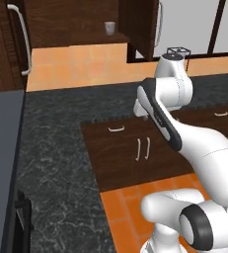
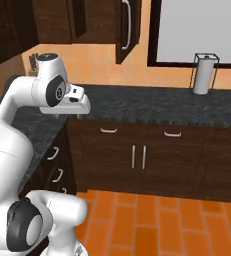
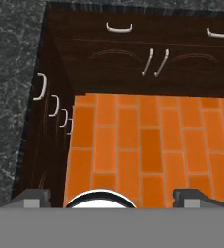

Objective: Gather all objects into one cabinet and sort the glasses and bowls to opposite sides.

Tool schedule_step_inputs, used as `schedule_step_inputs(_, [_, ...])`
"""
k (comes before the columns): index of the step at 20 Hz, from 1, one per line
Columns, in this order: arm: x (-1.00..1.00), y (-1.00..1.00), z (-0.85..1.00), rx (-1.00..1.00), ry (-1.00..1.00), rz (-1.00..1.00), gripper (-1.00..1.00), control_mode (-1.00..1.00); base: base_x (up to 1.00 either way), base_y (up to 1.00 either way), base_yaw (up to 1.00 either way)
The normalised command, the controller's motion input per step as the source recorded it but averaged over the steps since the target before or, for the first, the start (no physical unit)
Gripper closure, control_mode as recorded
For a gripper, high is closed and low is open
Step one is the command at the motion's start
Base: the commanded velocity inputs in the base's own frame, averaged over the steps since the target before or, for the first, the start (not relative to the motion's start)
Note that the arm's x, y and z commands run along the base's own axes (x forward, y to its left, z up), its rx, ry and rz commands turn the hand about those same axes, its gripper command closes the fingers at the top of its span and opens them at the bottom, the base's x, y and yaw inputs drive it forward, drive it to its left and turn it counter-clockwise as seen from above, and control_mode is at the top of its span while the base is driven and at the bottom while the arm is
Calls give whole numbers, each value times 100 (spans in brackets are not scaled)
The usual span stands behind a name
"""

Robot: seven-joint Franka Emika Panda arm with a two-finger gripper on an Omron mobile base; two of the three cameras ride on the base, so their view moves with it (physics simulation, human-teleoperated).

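Note:
A pale grey-beige glass [image 1: 109, 28] stands on the shelf of the dark brown wall cabinet [image 1: 71, 20], whose door with the long curved grey handle [image 1: 20, 40] is swung open at the left. The bowls are out of view. My arm is folded in front of the counter, and the hand [image 2: 78, 103] points down, far below and to the right of that shelf. In the hand view my gripper [image 3: 114, 197] is open over the orange floor tiles. Its two dark fingertips [image 3: 34, 196] stand wide apart with nothing between them.
A dark speckled counter [image 1: 56, 133] runs around the corner over brown base cabinets and drawers [image 2: 137, 155]. A paper towel holder [image 2: 205, 74] stands on the counter under the window. A flat dark appliance top [image 1: 2, 148] lies at the left.

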Motion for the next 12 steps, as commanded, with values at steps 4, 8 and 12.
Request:
schedule_step_inputs(4, [0,0,0,0,0,0,-100,100,100,52,0])
schedule_step_inputs(8, [0,0,0,0,0,0,-100,100,100,24,0])
schedule_step_inputs(12, [0,0,0,0,0,0,-100,100,100,15,0])
